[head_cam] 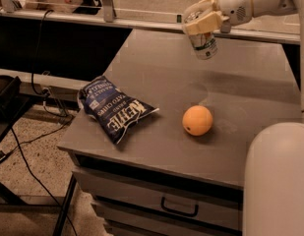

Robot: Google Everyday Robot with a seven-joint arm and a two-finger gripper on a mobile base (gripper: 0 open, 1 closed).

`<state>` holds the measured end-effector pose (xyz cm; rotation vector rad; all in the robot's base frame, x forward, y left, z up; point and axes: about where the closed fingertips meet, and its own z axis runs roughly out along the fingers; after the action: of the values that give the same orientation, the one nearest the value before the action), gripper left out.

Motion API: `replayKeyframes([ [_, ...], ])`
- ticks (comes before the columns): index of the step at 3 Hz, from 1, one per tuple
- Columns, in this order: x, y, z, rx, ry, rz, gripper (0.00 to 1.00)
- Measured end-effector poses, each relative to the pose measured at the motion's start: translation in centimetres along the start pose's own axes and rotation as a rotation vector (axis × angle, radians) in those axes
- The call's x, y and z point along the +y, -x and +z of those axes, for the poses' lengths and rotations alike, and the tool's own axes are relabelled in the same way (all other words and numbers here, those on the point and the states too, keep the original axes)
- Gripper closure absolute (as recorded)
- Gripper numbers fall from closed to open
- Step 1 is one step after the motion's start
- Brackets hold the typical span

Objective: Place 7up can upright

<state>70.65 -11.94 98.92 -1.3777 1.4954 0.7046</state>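
The 7up can (204,45), silver-white with green markings, hangs in the air above the back of the grey table (156,73), roughly upright with a slight tilt. My gripper (200,21) is shut on its upper part from the right, its tan fingers (204,23) wrapped around the can's top. The white arm reaches in from the upper right. The can's shadow falls on the tabletop behind the orange. The can's pull-tab top is hidden by the fingers.
An orange (197,120) lies on the table below and in front of the can. A blue Kettle chip bag (115,108) lies at the table's left front. A drawer handle (178,209) is on the front. My white body (277,181) fills the lower right.
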Motion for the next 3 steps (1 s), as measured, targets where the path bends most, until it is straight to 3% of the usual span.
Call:
replayKeyframes([
  [1,0.4,1.3,-2.0,-0.021,-0.049,-0.028,1.00],
  [3,2.5,1.7,-5.9,-0.138,-0.112,-0.016,1.00],
])
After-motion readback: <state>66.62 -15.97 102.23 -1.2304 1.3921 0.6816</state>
